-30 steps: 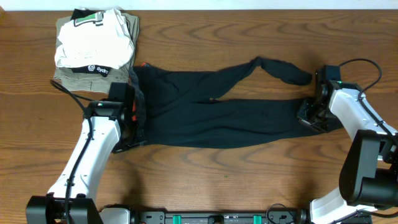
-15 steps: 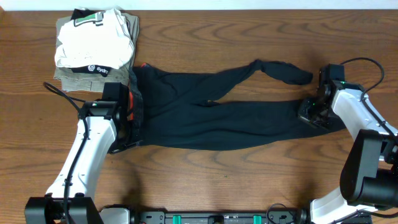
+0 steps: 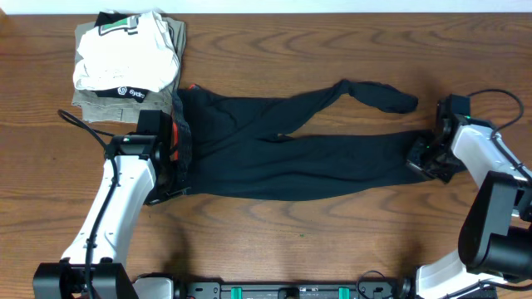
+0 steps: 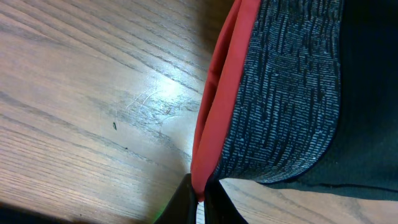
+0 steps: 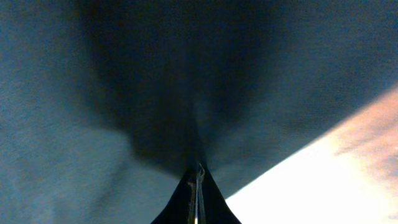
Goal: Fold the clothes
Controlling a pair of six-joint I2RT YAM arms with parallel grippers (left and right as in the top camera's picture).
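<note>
Pants (image 3: 283, 158): black, stretched flat across the middle of the table (image 3: 332, 249), waist at the left and both legs running off to the right.
Waist end: tucked just beside the stack of folded garments (image 3: 125, 62), below its lower right corner.
Waistband (image 4: 289, 93): grey knit fills part of the left wrist view, with the red lining (image 4: 225, 81) turned out along its edge and running straight down into the fingertips.
Left gripper (image 4: 200, 198): down at the waist, fingers squeezed together with no gap showing, nipping the bottom edge of that lining.
Right gripper (image 5: 198, 177): at the far end of the lower leg, fingers pressed tight, black cloth beneath them.
Lower leg (image 3: 357, 158): long and fairly straight between the two grippers.
Upper leg (image 3: 316, 98): angles up and away, its cuff curled over and lying loose on the wood, apart from the right gripper.
</note>
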